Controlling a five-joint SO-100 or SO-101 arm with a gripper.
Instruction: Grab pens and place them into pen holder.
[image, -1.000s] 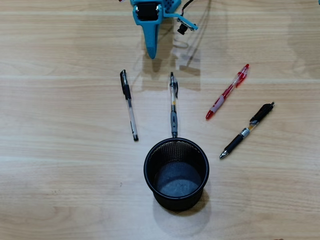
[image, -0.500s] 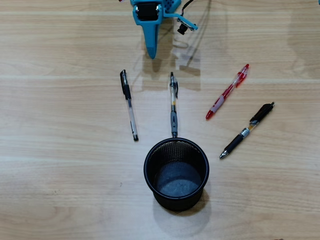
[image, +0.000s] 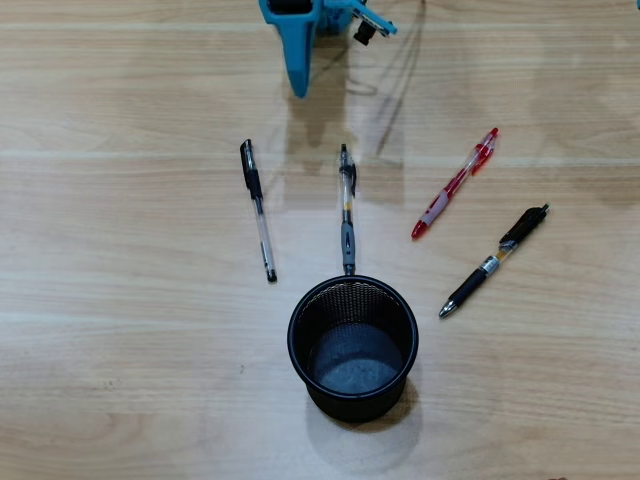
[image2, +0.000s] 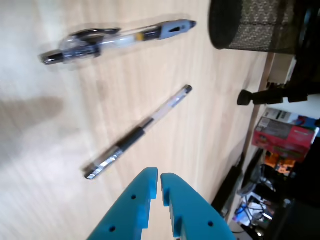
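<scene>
Since the earlier overhead frames the blue arm has shifted toward the top edge: less of its body shows now, and the pointed tip sits a little higher on the table. None of the pens or the holder has changed place.

In the overhead view the gripper (image: 298, 88) hangs near the top, pointing down the picture, above bare wood. The wrist view shows the gripper (image2: 159, 177) with its two blue fingers pressed nearly together, only a thin slit between them, and nothing held.

The clear pen with the black cap (image: 257, 210) lies below and slightly left of the gripper in the overhead view, well apart from it, its cap end toward the arm. In the wrist view the same pen (image2: 137, 133) lies diagonally just beyond the fingertips, not touching them. The clear pen with the grey rubber sleeve (image: 346, 209) lies almost straight up and down the overhead picture, below and right of the gripper; its lower tip reaches just to the rim of the pen holder (image: 296, 345). In the wrist view this pen (image2: 117, 40) lies farther off than the capped one, and the mesh wall of the holder (image2: 250, 30) shows at the top right.

The red-and-white pen (image: 455, 183) and the black-and-silver pen (image: 494, 261) both lie slanted on the right of the wooden table (image: 120, 300), right of the holder and far from the gripper. The holder stands upright and empty.
</scene>
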